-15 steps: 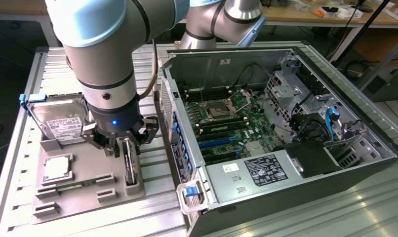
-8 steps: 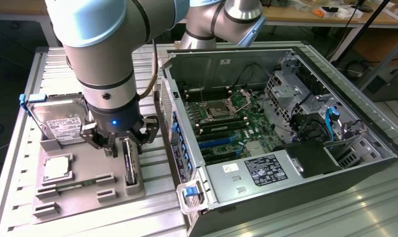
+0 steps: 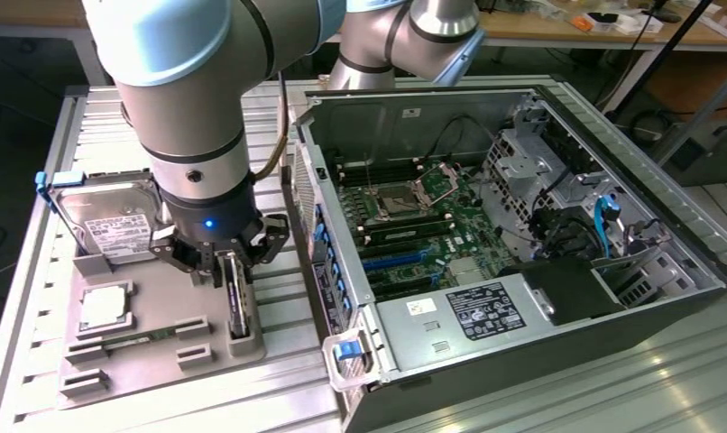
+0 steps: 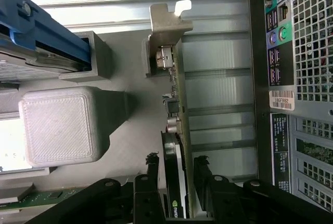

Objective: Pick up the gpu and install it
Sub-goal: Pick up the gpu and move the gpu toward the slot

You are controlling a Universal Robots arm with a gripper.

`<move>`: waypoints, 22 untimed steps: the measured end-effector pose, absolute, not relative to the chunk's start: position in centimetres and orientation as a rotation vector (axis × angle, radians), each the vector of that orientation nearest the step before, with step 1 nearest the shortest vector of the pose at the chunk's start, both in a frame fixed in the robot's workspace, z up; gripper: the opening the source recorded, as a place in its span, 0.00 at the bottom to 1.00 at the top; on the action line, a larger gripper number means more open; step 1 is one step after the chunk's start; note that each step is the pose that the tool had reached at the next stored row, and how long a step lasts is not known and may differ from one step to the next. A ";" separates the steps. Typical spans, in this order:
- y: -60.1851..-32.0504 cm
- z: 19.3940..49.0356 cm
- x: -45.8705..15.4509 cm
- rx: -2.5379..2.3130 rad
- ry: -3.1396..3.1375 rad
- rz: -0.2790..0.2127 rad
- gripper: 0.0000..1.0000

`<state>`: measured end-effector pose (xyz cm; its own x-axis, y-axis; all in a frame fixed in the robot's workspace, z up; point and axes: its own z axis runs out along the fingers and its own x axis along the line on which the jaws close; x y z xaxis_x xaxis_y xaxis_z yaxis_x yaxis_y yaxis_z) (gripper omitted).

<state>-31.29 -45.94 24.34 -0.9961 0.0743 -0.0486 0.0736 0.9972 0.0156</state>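
A robot arm reaches down over a grey fixture tray [image 3: 159, 311] on a slatted metal table [image 3: 50, 135]. The gpu [image 3: 237, 311] [image 4: 174, 99] stands on edge in a slot of that tray, toward 8 o'clock in the exterior view. The open computer case [image 3: 339, 113] lies at its 3 o'clock. The tool [image 3: 231, 271] [image 4: 176, 182] straddles the card's upper edge, its fingers apart with a sliver of space at each face, gripping nothing. The pick-up step appears to be in hand. The next move seems to call for a square, firm squeeze on both faces.

White sticker [image 4: 281, 100] on computer case [image 4: 312, 37] seems to read 186F882.
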 end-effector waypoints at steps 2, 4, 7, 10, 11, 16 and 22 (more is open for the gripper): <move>-45.9 24.3 -31.3 0.114 3.090 0.021 0.40; -45.9 24.3 -31.3 0.115 3.090 0.021 0.40; -45.9 24.3 -31.3 0.114 3.090 0.021 0.40; -45.9 24.3 -31.3 0.115 3.090 0.021 0.40; -46.0 24.3 -31.3 0.115 3.090 0.021 0.40; -46.0 24.3 -31.3 0.114 3.090 0.021 0.40; -46.0 24.3 -31.3 0.114 3.090 0.021 0.27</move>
<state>-31.30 -45.96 24.34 -0.9961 0.0743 -0.0486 0.0736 0.9972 0.0156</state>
